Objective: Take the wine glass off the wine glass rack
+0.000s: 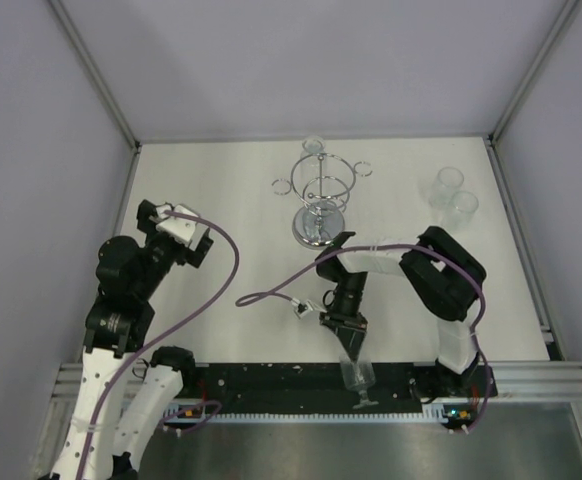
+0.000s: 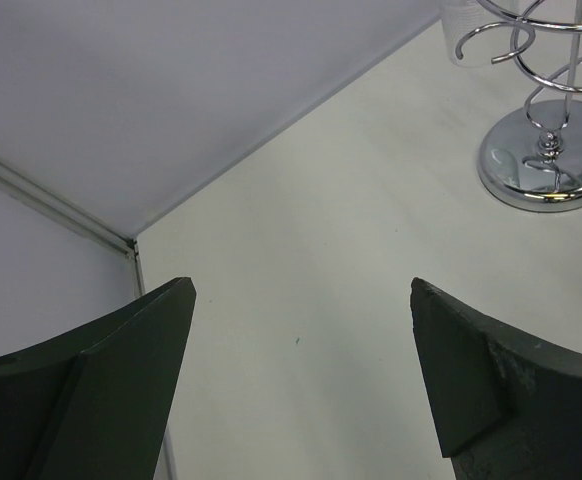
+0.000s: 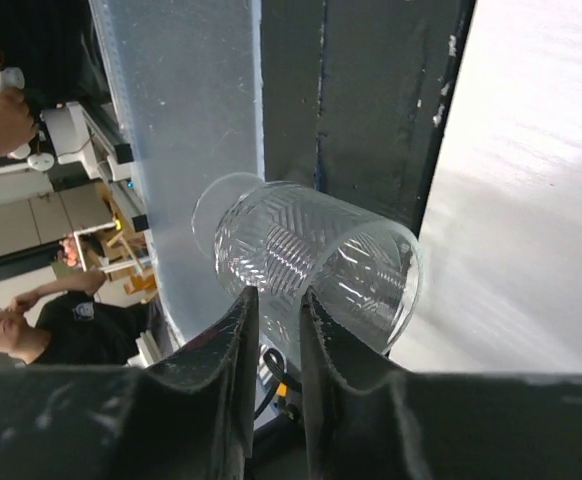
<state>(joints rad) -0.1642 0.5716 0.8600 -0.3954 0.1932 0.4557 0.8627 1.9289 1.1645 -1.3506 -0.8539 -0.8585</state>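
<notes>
Two arms: the left gripper [image 2: 301, 300] hangs idle with its fingers wide apart, aimed at bare table [image 2: 321, 230] beside the wine glass rack [image 1: 316, 195].
Right gripper [image 3: 278, 300]: fingers nearly together, seemingly pinching the bowl's wall.
Wine glass [image 3: 311, 265]: off the rack, tipped sideways over the near rail [image 1: 271, 378], well apart from the rack.
Reason: likely held clear so it can be set down.

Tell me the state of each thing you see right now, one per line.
wine glass: off the rack, pinched by its rim.
right end effector: shut on the wine glass.
left end effector: open, holding nothing.
wine glass rack: upright.
spare glasses: off the rack, to its right.
</notes>
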